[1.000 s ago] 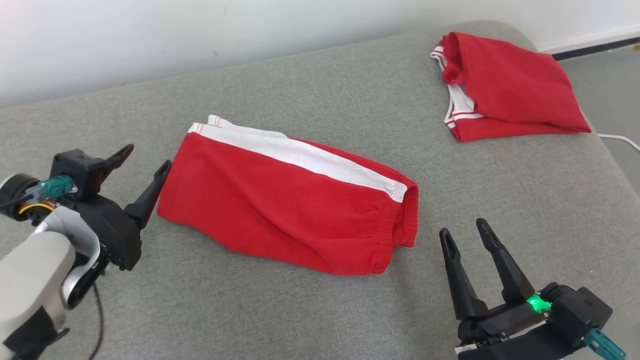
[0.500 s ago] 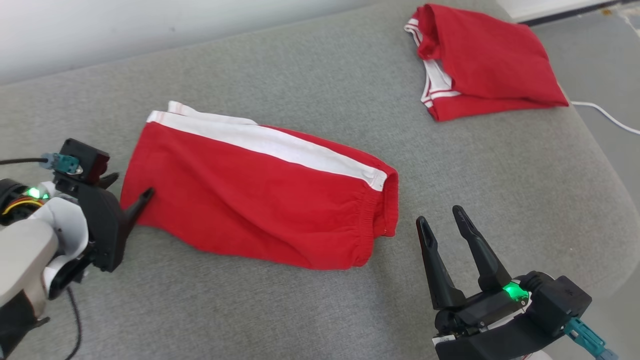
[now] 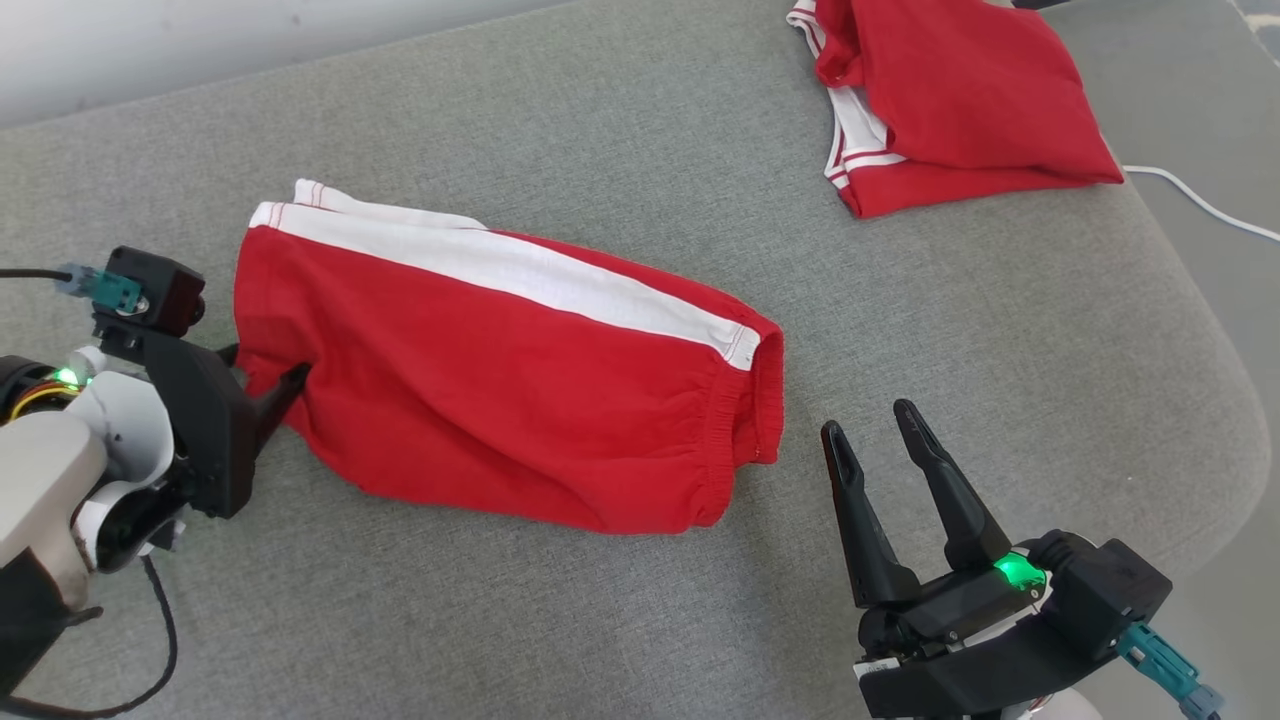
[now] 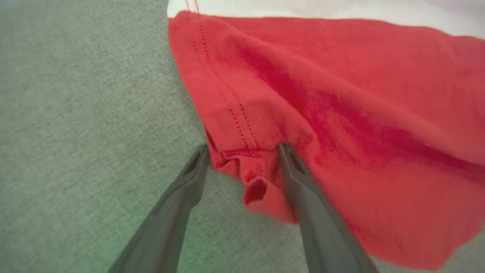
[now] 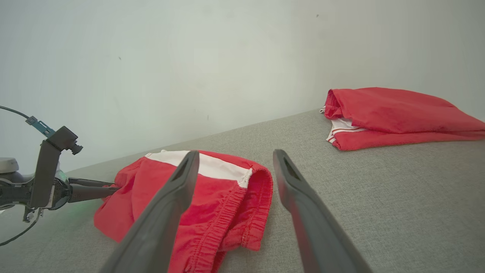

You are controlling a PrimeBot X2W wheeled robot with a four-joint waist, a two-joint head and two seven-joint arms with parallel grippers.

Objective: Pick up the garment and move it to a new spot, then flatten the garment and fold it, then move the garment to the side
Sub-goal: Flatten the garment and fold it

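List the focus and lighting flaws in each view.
Head view: sharp and evenly lit, soft shadow under the red shorts. Left wrist view: the shorts' far edge blurs out, and a green tint lies on the grey cushion beside the left hand. Right wrist view: the right hand looms soft in front; the folded garment is crisper.

1. Support: a grey fabric surface (image 3: pixel 620 110) with a woven texture. Its right edge is rounded, and a pale wall (image 3: pixel 200 40) runs along its far side.
2. Near the middle lies the garment (image 3: pixel 500 390), red shorts with a white side stripe. The elastic waistband end points right and the leg hem points left.
3. The hem corner at the left is rumpled against the surface.
4. At the far right corner rests a second red garment (image 3: pixel 960 90), folded and white-trimmed, well apart from the first.
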